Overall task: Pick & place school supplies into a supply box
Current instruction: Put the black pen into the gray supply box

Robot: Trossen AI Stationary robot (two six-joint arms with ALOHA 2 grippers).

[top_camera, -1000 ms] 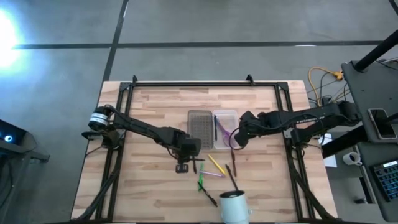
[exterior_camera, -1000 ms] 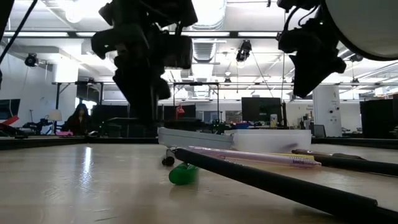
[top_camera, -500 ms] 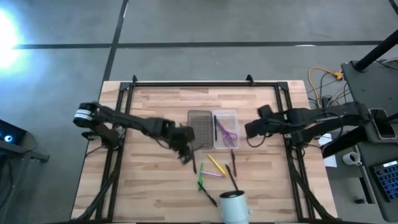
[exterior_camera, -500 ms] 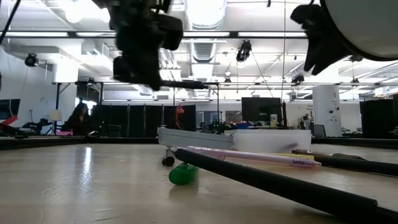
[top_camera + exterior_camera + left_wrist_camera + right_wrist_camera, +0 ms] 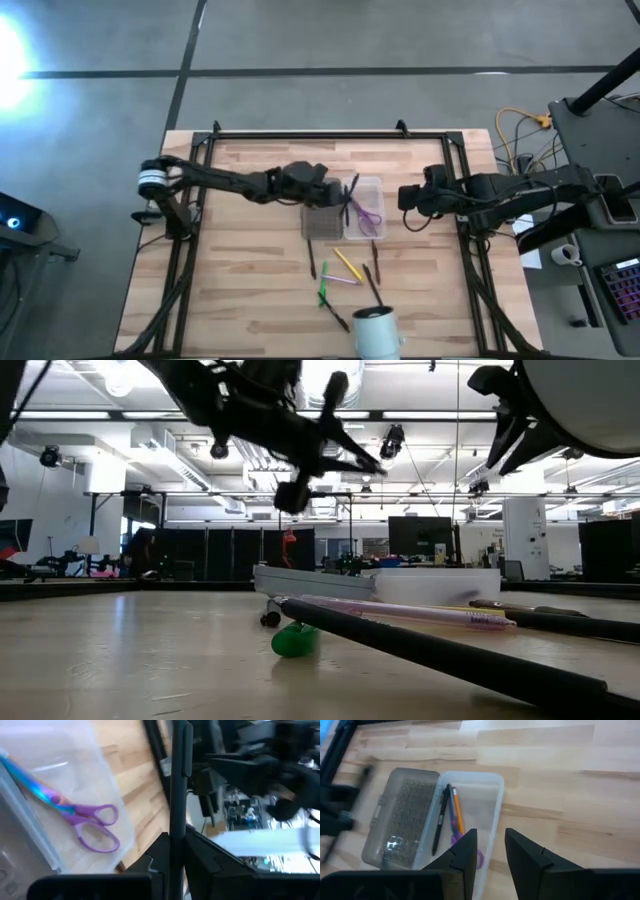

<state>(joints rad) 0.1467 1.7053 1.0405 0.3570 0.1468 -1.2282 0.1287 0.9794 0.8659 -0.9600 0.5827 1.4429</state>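
Observation:
The supply box lies open mid-table: grey mesh half (image 5: 320, 210), clear half (image 5: 362, 195). Purple-handled scissors (image 5: 92, 822) and a dark pen (image 5: 440, 820) lie in the clear half. My left gripper (image 5: 345, 188) hangs above the box's far end, shut on another dark pen (image 5: 177, 780). My right gripper (image 5: 403, 197) is open and stands to the right of the box, touching nothing. On the wood nearer the front lie a dark pen (image 5: 311, 262), a yellow marker (image 5: 347, 262), a pink marker (image 5: 340, 280), a green marker (image 5: 323, 293) and more dark pens (image 5: 375, 280). My left gripper pinches a dark pen between its two fingers (image 5: 150, 860). The part held (image 5: 176, 827) sits right at the fingertips, and the pen's long end with the clip (image 5: 185, 750) reaches out past them. The pen is lifted clear and tilted above the box (image 5: 310, 440).
A white cup (image 5: 375, 335) stands at the table's near edge, close to the low camera. A black frame rail (image 5: 330, 133) runs around the table's far edge and sides. Bare wood lies left of the box and right of the loose supplies.
My left gripper has risen from the table beside the loose pens with a dark pen in its fingers, swung toward the far edge and right, and turned; it now hangs over the box. My right gripper has drawn back from the clear half toward the table's right edge.

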